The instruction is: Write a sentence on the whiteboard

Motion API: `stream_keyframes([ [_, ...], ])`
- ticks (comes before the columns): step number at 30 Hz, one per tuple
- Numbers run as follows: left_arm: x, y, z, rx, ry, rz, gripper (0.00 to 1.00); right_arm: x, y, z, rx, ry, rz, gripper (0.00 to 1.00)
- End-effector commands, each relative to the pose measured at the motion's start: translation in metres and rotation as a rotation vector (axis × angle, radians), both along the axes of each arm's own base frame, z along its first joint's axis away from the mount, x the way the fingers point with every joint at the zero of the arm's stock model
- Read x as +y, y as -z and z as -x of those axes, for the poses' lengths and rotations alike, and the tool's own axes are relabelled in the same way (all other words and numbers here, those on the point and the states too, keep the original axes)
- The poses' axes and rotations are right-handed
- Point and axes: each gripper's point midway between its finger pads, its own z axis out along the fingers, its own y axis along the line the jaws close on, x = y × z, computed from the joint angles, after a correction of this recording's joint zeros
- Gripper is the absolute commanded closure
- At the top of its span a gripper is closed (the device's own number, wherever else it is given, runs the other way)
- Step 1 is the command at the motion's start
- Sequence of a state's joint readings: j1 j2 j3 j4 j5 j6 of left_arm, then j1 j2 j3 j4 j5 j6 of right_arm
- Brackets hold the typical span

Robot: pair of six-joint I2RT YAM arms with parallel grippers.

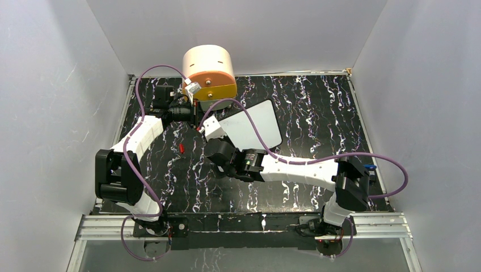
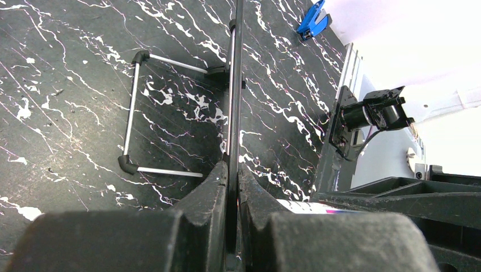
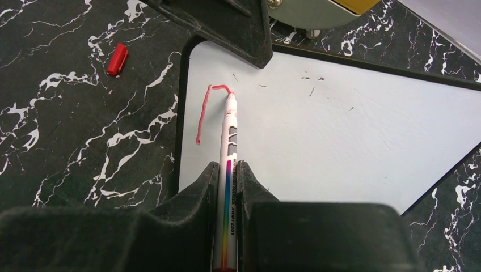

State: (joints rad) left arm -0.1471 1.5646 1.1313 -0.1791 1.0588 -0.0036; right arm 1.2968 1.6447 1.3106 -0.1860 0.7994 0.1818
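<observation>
Beside whiteboard point(image 3: 340, 124), red cap point(image 3: 117, 59), drawer unit point(image 1: 209, 71) behind

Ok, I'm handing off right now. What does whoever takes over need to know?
Left gripper: shut on the whiteboard edge, holding it.
Right gripper: shut on the marker, tip on the board near one end.
Done: the sentence is only one hooked red stroke so far. The red cap lies on the table beside the board.
Left: almost all the writing.
</observation>
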Motion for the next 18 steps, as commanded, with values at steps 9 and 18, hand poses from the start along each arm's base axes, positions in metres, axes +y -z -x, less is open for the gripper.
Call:
stream_keyframes([
  [9, 0.002, 0.017, 0.003, 0.050, -0.018, -0.042, 1.00, -0.002, 0.001, 0.000, 0.033, 0.007, 0.007, 1.00],
  [18, 0.002, 0.018, 0.004, 0.054, -0.019, -0.042, 1.00, 0.005, 0.005, 0.004, 0.058, -0.029, 0.005, 1.00],
])
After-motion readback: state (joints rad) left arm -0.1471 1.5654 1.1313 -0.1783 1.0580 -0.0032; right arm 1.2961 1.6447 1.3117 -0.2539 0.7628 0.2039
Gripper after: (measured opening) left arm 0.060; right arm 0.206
